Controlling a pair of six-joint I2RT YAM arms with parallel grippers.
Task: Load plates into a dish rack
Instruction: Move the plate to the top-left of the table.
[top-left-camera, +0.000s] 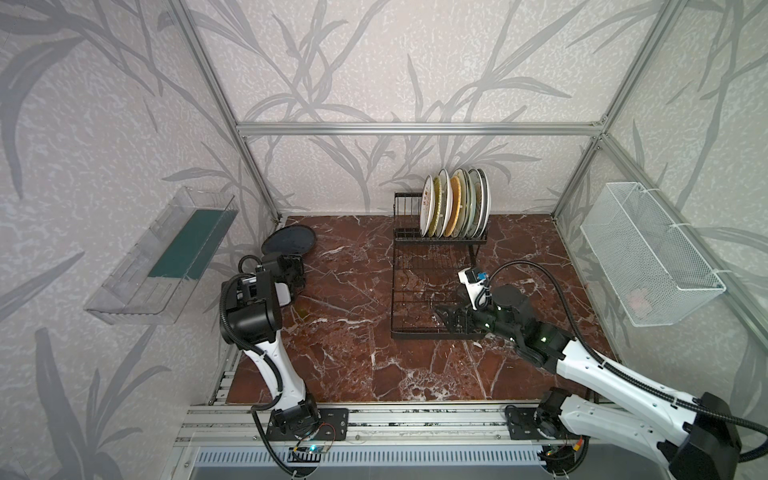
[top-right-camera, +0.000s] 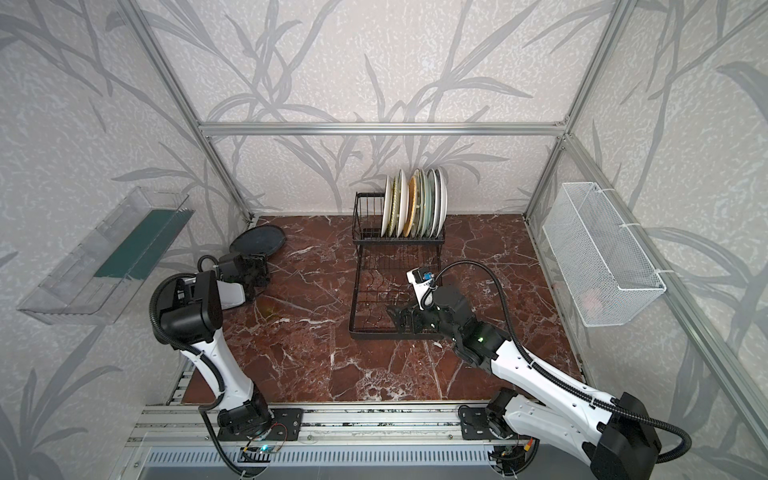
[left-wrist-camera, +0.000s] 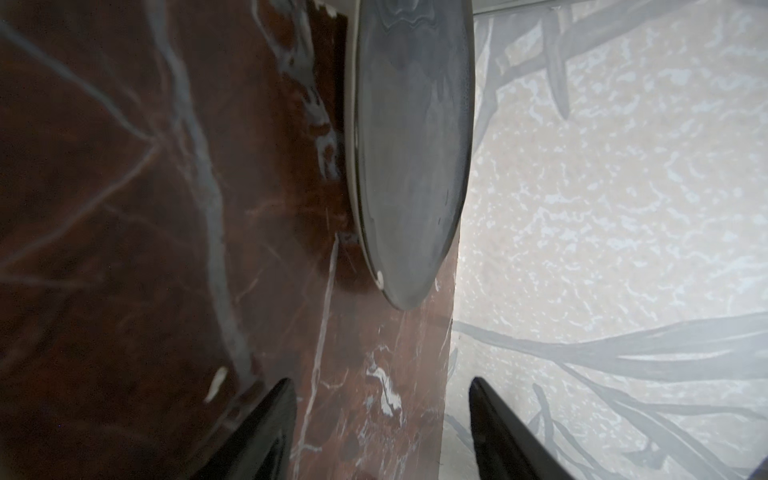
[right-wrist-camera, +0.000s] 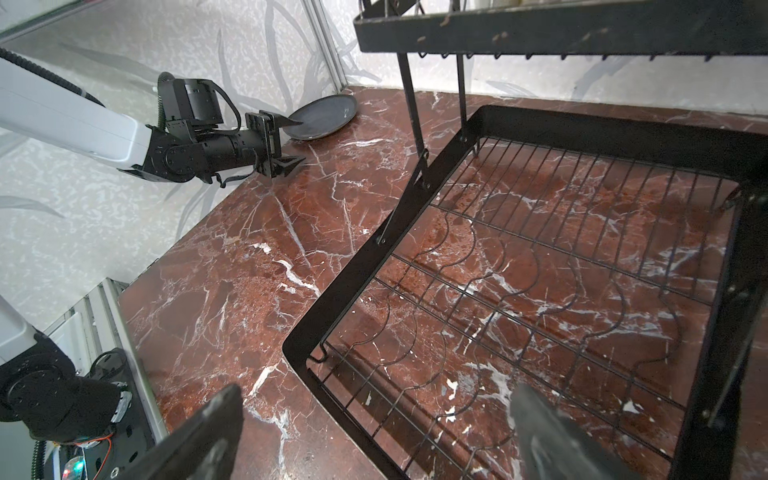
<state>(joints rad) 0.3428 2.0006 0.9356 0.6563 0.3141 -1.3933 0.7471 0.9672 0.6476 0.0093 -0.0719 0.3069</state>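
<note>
Glossy plates (top-left-camera: 455, 203) stand in the wire dish rack (right-wrist-camera: 582, 133); left tool (right-wrist-camera: 303, 141), right tool (right-wrist-camera: 374, 411) gape; black plate (right-wrist-camera: 322, 118) on marble bench (top-left-camera: 353, 353).

Between the dish rack (top-left-camera: 440, 240) and the black plate (top-left-camera: 289, 244), the marble table (top-left-camera: 353, 324) lies open. The rack's upright section is packed with plates (top-left-camera: 455, 203) (a few slots are free at the end nearer that black plate).

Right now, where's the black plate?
In both top views the black plate sits in the table's far left corner, just ahead of the left end effector, apart from the dish rack.
</note>
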